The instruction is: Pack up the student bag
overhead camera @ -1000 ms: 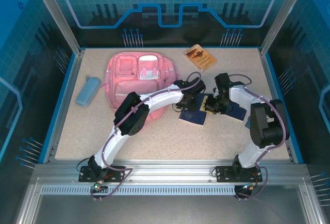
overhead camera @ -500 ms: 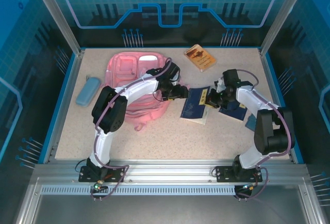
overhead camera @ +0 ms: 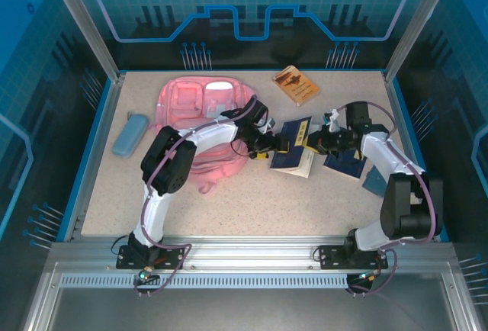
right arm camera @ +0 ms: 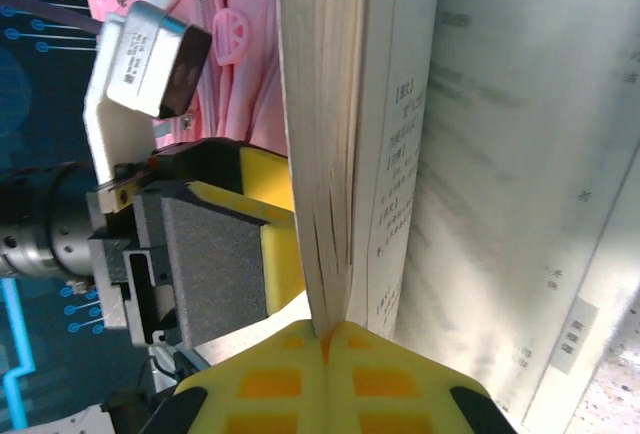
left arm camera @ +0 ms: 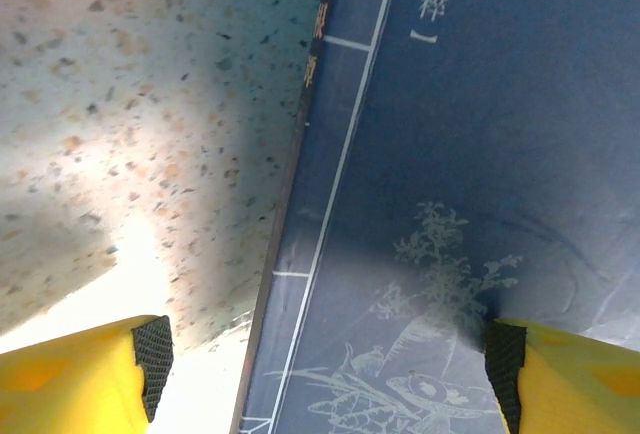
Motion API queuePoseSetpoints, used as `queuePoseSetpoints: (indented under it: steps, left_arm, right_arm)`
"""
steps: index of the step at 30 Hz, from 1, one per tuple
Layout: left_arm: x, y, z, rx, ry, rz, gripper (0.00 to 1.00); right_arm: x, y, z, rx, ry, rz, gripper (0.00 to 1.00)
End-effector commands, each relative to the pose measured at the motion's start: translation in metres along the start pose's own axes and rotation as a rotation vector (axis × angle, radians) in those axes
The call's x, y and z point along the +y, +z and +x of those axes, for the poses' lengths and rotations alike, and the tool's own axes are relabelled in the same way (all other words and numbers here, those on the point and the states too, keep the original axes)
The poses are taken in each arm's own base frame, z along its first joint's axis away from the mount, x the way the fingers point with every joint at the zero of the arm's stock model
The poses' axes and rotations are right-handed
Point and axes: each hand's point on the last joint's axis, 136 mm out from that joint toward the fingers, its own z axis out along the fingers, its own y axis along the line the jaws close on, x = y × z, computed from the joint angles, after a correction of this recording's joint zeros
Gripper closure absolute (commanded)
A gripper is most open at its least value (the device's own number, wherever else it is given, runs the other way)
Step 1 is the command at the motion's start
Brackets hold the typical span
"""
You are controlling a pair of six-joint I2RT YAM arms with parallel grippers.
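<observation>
The student bag (overhead camera: 200, 114), a large pink backpack, lies at the back left, and its pink fabric (right arm camera: 232, 49) shows behind the book. A dark blue book (overhead camera: 296, 148) with white drawings on its cover (left arm camera: 470, 184) stands tilted up off the table, just right of the bag. My right gripper (overhead camera: 317, 142) is shut on the edge of its page block (right arm camera: 320, 104). My left gripper (overhead camera: 276, 142) reaches across the bag to the book's left side. Its jaws stand wide open, with the pads (left arm camera: 152, 359) straddling the book's spine edge.
A second dark blue book (overhead camera: 347, 165) lies under the right arm, with a grey-blue item (overhead camera: 376, 181) beside it. An orange-brown book (overhead camera: 296, 85) lies at the back. A light-blue pencil case (overhead camera: 130, 133) sits left of the bag. Frame posts ring the table.
The left gripper drew back over the bag's edge, then returned to the book with its jaws opening wider. The right gripper pulled the book farther back and tilted it up.
</observation>
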Motion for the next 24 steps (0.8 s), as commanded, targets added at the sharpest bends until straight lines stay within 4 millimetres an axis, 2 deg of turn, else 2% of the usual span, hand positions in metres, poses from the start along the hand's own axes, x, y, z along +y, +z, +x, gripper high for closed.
queuePoseSetpoints:
  steps: [1, 8, 15, 24]
  left_arm:
    - [-0.016, -0.003, -0.001, 0.012, -0.005, 0.131, 0.15]
    - [-0.026, -0.028, -0.006, -0.03, 0.003, 0.257, 0.07]
    - [-0.035, -0.049, -0.006, -0.049, -0.005, 0.367, 0.04]
    - [-0.049, -0.069, -0.009, -0.075, 0.013, 0.435, 0.17]
  right_arm:
    - [0.018, -0.009, 0.003, 0.004, -0.025, -0.098, 1.0]
    - [0.014, -0.01, 0.002, 0.003, -0.011, -0.105, 1.0]
    - [0.013, -0.007, 0.002, 0.009, 0.0, -0.113, 1.0]
    - [0.014, -0.005, 0.0, 0.015, 0.013, -0.132, 1.0]
